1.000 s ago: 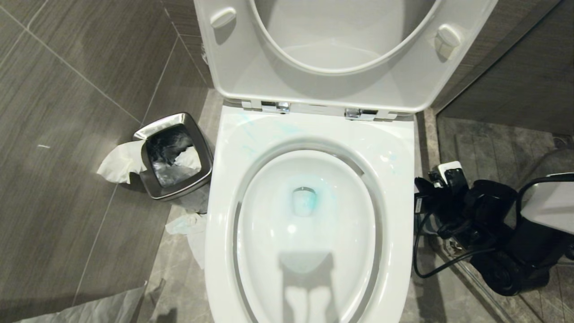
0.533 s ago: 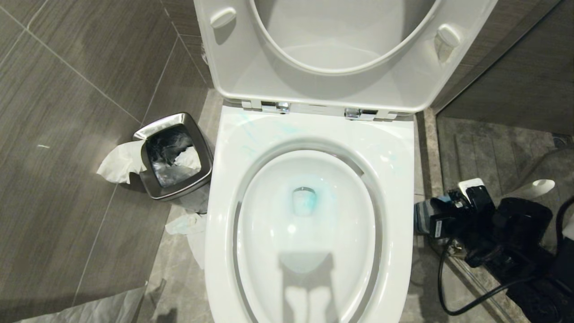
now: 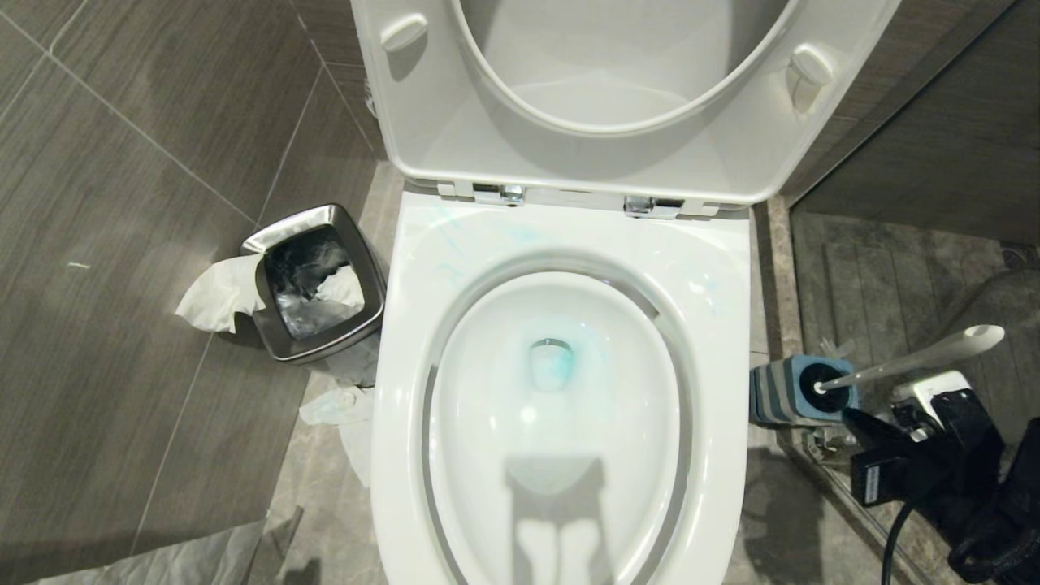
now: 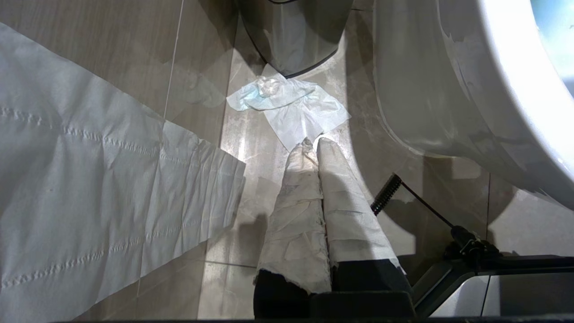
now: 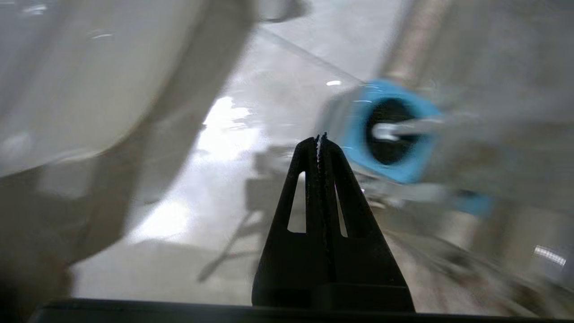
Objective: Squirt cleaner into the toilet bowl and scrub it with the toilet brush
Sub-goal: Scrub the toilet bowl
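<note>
The toilet bowl (image 3: 561, 422) stands open, seat and lid raised. Teal cleaner (image 3: 455, 240) streaks its back rim and tints the water (image 3: 554, 370) at the drain. To the right of the toilet, the toilet brush (image 3: 918, 357) stands in its blue-topped holder (image 3: 780, 392), white handle leaning right. My right gripper (image 3: 851, 417) is shut and empty, just in front of and right of the holder, apart from the handle. The right wrist view has its shut tips (image 5: 319, 137) beside the holder's blue top (image 5: 390, 130). My left gripper (image 4: 314, 142), fingers wrapped in white, hangs shut and empty above the floor.
A square steel waste bin (image 3: 313, 280) stands left of the toilet, with tissue draped over it (image 3: 215, 296) and more tissue on the floor (image 4: 287, 105). A wide strip of paper (image 4: 89, 179) lies at front left. A raised stone step (image 3: 861, 268) borders the right side.
My right arm has drawn back toward the lower right, uncovering the holder and the brush handle. The toilet, bin and left arm have not moved.
</note>
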